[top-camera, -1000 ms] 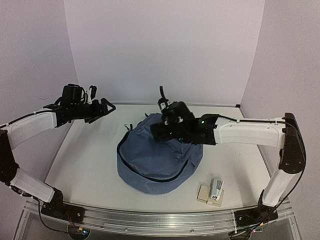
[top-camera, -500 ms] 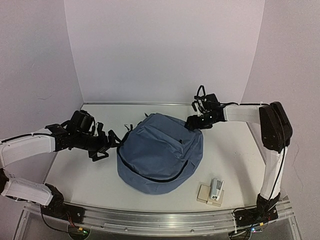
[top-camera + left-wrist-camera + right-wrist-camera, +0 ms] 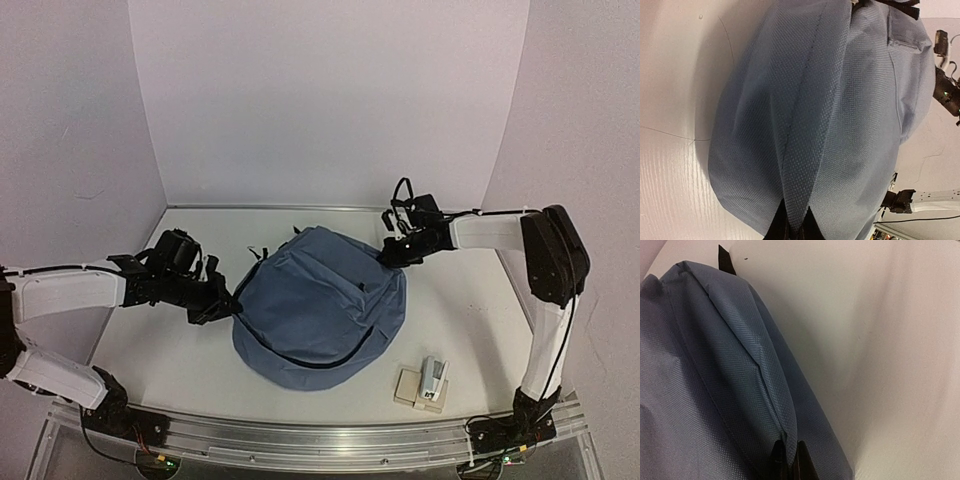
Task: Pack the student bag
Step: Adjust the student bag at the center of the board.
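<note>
Bag lay slumped in the middle of the table, a slate-blue mound with a dark zip curving across its near side. The left gripper sat at the bag's left edge, low over the table, its jaws pinched tight on a ridge of the blue fabric. In the left wrist view the dark fingertips met on that fold at the bottom of the picture, and the cloth rose into a crease running away from them. The right gripper was at the bag's far right corner, likewise closed down on fabric. The right wrist view showed its fingertips squeezing a stitched seam fold, with bare table off to the right. A dark strap poked out at the bag's far end in that view. The arms reached in from opposite sides, so the bag lay between the two grippers. Near the front right of the table, well apart from the bag, a small white-and-grey object rested on a pale block. What that object was could not be told.
</note>
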